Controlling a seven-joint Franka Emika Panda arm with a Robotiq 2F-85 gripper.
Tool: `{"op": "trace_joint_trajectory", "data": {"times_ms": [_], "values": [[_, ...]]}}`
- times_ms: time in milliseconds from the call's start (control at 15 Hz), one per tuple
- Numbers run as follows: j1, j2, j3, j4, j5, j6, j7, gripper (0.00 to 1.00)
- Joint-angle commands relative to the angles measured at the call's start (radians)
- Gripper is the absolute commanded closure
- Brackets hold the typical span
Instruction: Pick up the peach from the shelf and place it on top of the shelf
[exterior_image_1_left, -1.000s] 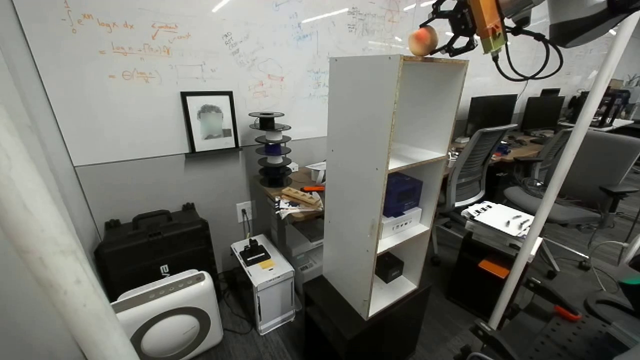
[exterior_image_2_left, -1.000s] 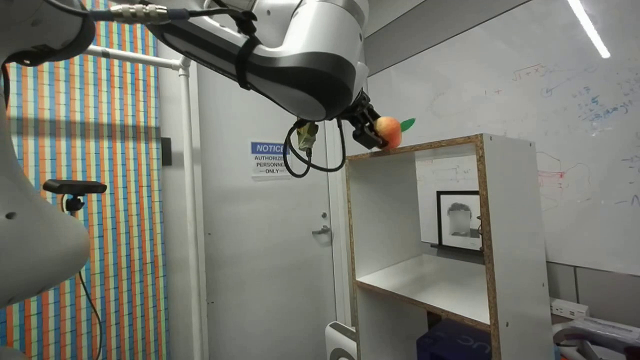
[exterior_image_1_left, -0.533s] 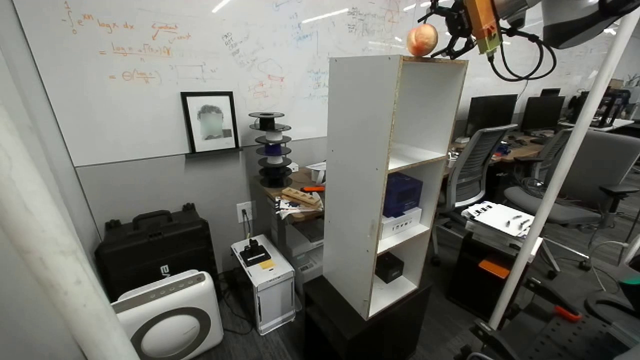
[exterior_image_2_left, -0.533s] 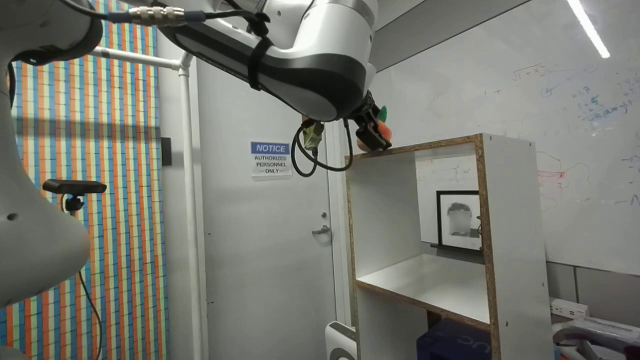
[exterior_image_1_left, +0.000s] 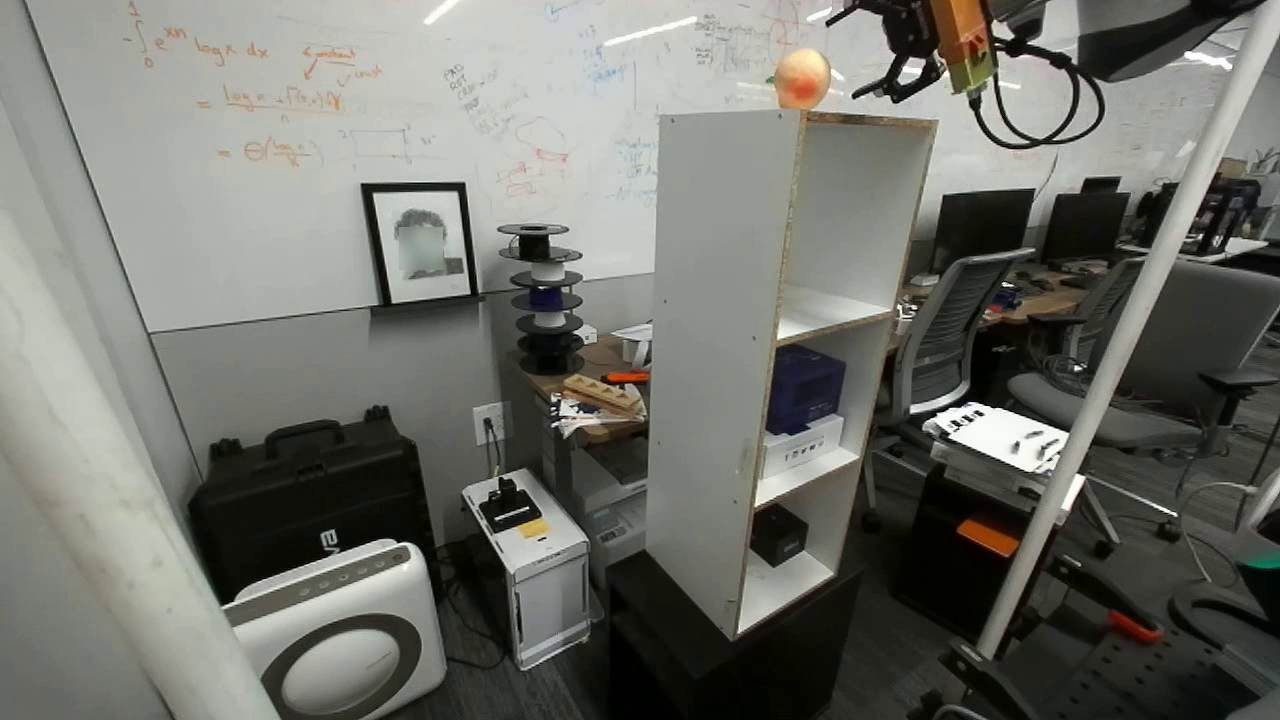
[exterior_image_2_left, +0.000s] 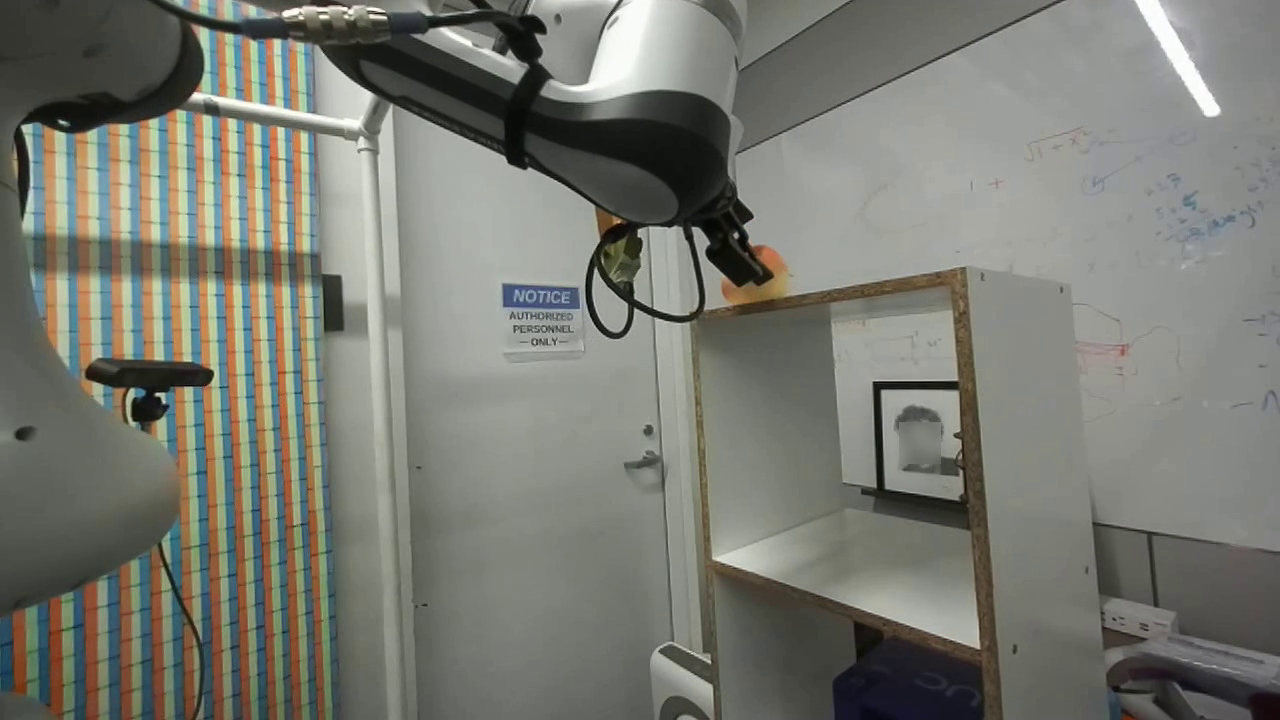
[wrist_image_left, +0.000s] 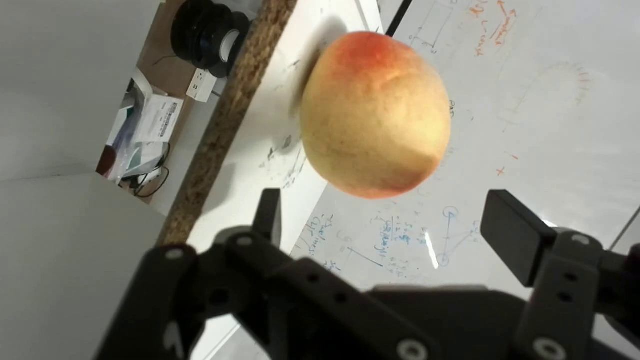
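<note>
Whiteboard (exterior_image_1_left: 590, 95) has scribbled math (exterior_image_1_left: 225, 50) & light glare (exterior_image_1_left: 650, 31); grey office chairs (exterior_image_1_left: 955, 325) stand nr desk (exterior_image_1_left: 1045, 308) w/ monitors (exterior_image_1_left: 985, 228); dk flr (exterior_image_1_left: 535, 690); grey door (exterior_image_2_left: 535, 450) w/ NOTICE sign (exterior_image_2_left: 541, 320), nr striped backdrop (exterior_image_2_left: 265, 450).

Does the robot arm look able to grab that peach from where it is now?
Probably yes: the gripper stands open and faces the peach on top of the shelf, with nothing visible between them in the wrist view. It would likely need to move forward.

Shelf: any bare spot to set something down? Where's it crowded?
Bare: the upper compartment, between side panels; bottom compartment, in front of the black box; shelf top beside the peach, but the open gripper is close. Crowded: middle compartment, blue box on white box.
</note>
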Motion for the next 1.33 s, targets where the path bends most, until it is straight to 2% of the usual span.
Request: {"op": "trace_joint_trajectory", "data": {"times_ms": [0,733,1000,1267], "values": [[-0.012,0.005,0.008,0.054,-0.024,0.009,0.048,0.00],[-0.017,-0.013,0.001,0.059,-0.025,0.025,0.047,0.00],[-0.018,-0.081,-0.015,0.035,-0.045,0.079,0.048,0.00],[-0.041,-0.138,-0.028,0.000,-0.102,0.193,0.038,0.00]]}}
